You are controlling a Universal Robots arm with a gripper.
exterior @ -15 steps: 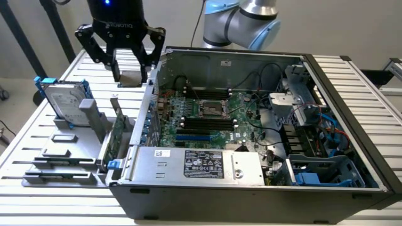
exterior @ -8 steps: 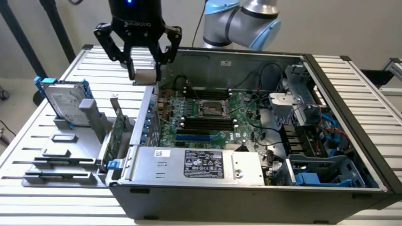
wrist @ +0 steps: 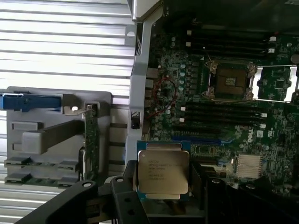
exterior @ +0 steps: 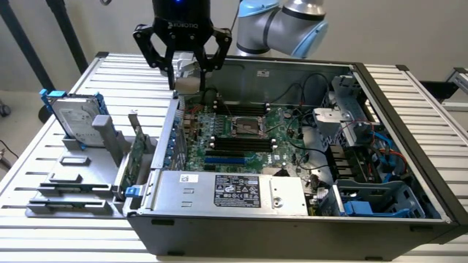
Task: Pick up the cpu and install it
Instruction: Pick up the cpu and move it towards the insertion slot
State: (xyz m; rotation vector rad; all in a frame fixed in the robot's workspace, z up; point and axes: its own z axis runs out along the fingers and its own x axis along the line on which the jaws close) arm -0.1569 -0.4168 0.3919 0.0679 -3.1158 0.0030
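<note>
My tool (exterior: pixel 187 76) grips the cpu (wrist: pixel 162 170) over the computer case (exterior: pixel 409 120). Pickup is done; the motherboard socket (wrist: pixel 232 81) is empty.

The cpu (wrist: pixel 162 170) has a smooth, satin silver metal top, the table (exterior: pixel 66 241) is ribbed pale metal, the holder blocks (exterior: pixel 95 172) matt grey plastic, the computer case (exterior: pixel 292 235) matt dark-grey sheet metal.

Computer case (exterior: pixel 292 235) on tabletop (exterior: pixel 66 241), motherboard (exterior: pixel 284 125) inside; hard drive (exterior: pixel 73 118) in holder blocks (exterior: pixel 73 181) at the exterior view's left; cpu (wrist: pixel 162 171) between jaws above case wall.
</note>
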